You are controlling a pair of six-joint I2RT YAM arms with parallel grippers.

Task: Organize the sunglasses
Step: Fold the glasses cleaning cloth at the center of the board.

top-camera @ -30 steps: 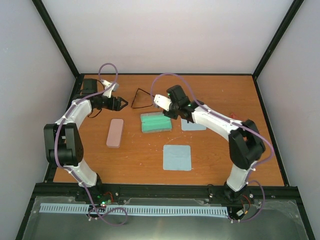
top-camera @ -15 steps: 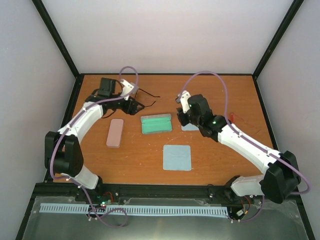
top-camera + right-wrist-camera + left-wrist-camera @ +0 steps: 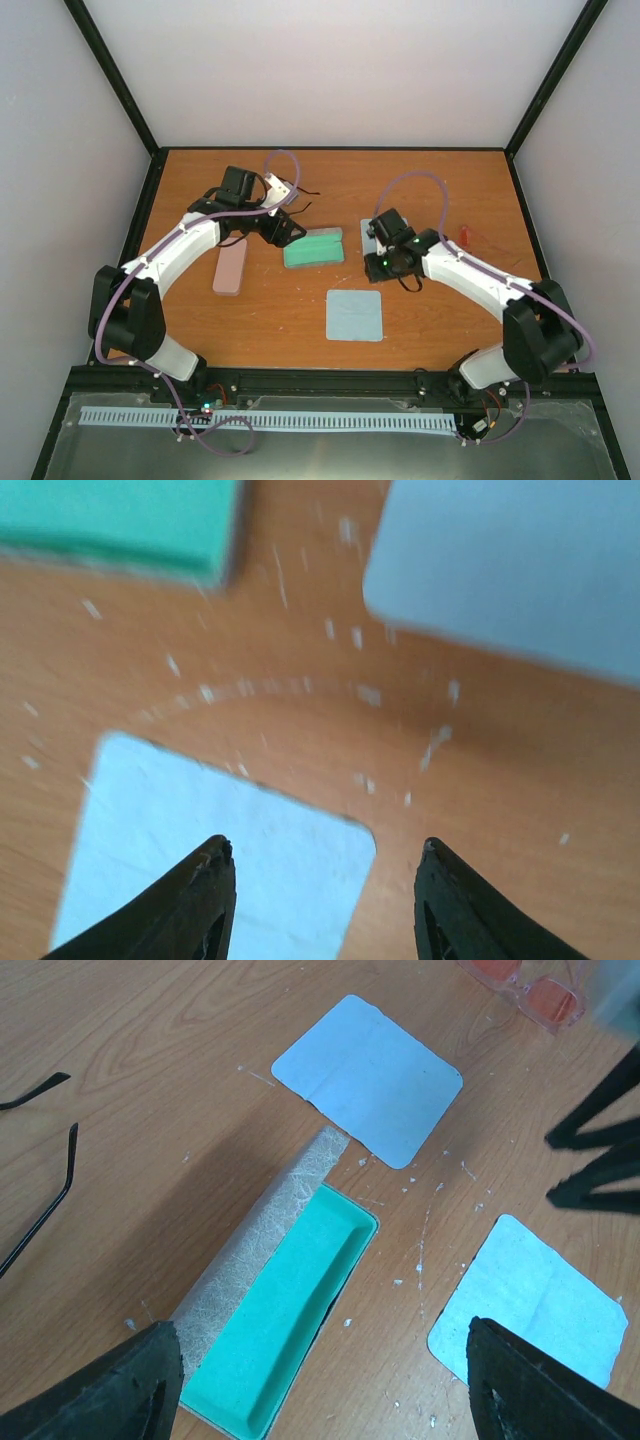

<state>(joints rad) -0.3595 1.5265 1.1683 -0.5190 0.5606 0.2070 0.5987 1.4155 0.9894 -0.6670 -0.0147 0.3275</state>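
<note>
The sunglasses (image 3: pixel 306 189) are a thin black outline on the table at the back, mostly hidden behind my left arm. Their slim arms show at the left edge of the left wrist view (image 3: pixel 48 1202). My left gripper (image 3: pixel 287 231) is open and empty, hovering over the left end of an open case (image 3: pixel 313 247) with a teal lining (image 3: pixel 290 1310). My right gripper (image 3: pixel 385 264) is open and empty, low over the table between two light-blue cloths. Its fingertips (image 3: pixel 215 855) frame the corner of the nearer cloth (image 3: pixel 200 860).
A shut pink case (image 3: pixel 230 267) lies left of the open case. One blue cloth (image 3: pixel 355 315) lies near the front, another (image 3: pixel 368 1075) sits under my right wrist. A pair of orange-lensed glasses (image 3: pixel 530 990) lies at the right (image 3: pixel 465 237).
My left gripper has moved right and nearer, from beside the sunglasses to over the open case. My right gripper has swung down and nearer, from beside the far cloth toward the near cloth.
</note>
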